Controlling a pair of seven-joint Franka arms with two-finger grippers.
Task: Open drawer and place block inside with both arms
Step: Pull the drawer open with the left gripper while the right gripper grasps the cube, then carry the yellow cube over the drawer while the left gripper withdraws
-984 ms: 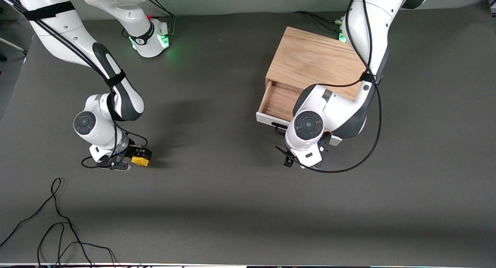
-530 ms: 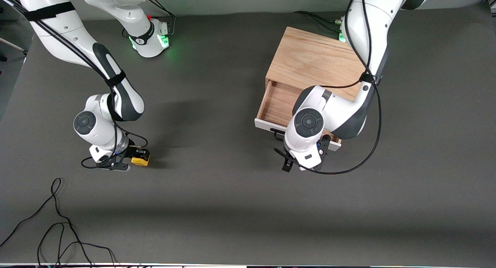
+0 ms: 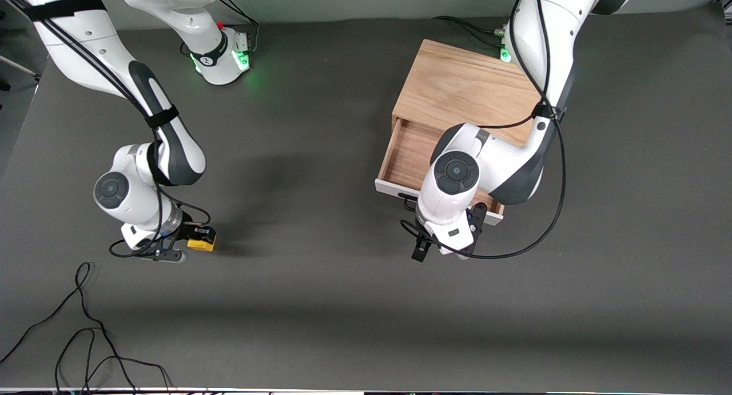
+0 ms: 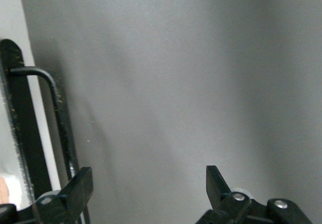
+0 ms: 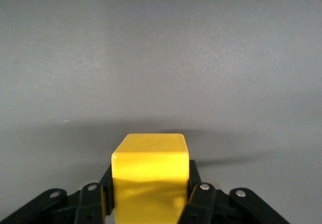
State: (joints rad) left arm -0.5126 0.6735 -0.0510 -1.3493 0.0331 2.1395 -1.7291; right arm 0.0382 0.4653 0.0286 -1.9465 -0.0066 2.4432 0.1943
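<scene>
The light oak cabinet stands toward the left arm's end of the table. Its drawer is pulled partly out, showing the wood interior, and the left arm hides part of it. My left gripper is open and empty, just in front of the white drawer front. In the left wrist view one of its fingers is next to the black bar handle. My right gripper is shut on the yellow block, low over the table toward the right arm's end. The right wrist view shows the block clamped between both fingers.
Loose black cables lie on the dark mat near the front camera at the right arm's end. The right arm's base with green lights stands at the table's back edge.
The drawer has slid out a little more. My left gripper has drawn back off the handle. My right gripper has shifted slightly toward the front camera with the block.
</scene>
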